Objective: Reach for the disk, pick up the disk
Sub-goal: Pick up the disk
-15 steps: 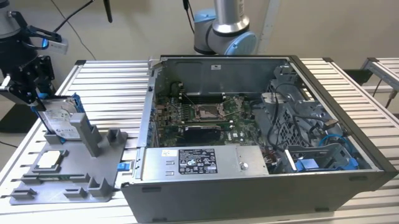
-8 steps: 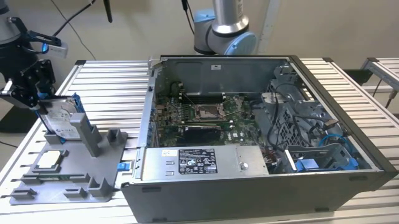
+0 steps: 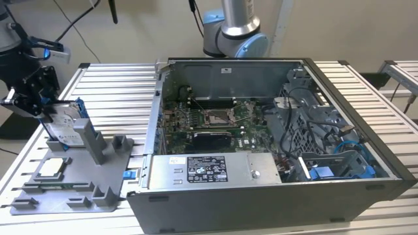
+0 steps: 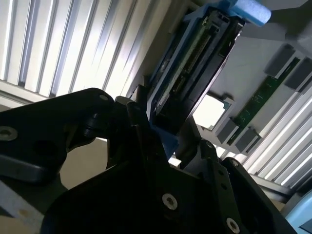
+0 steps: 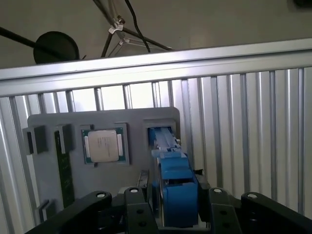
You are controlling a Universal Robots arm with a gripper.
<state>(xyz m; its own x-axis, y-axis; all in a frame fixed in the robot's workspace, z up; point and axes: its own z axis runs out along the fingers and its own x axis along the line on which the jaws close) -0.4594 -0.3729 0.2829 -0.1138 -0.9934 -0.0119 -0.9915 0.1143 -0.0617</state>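
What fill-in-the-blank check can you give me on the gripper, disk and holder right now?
1. The gripper is open around the ____, which carries a white label.
2. Its edge rails are ____ plastic.
3. The grey holder has a pocket beside it with a square silvery ____.
4. The open computer case sits at the exterior view's ____ of the holder.
Missing words: disk; blue; chip; right.

This looks like a robotics lab or test workshop. An opened computer case sits on a bench of ribbed aluminium profiles beside a grey parts fixture. A robot arm is mounted behind, against a bare wall.
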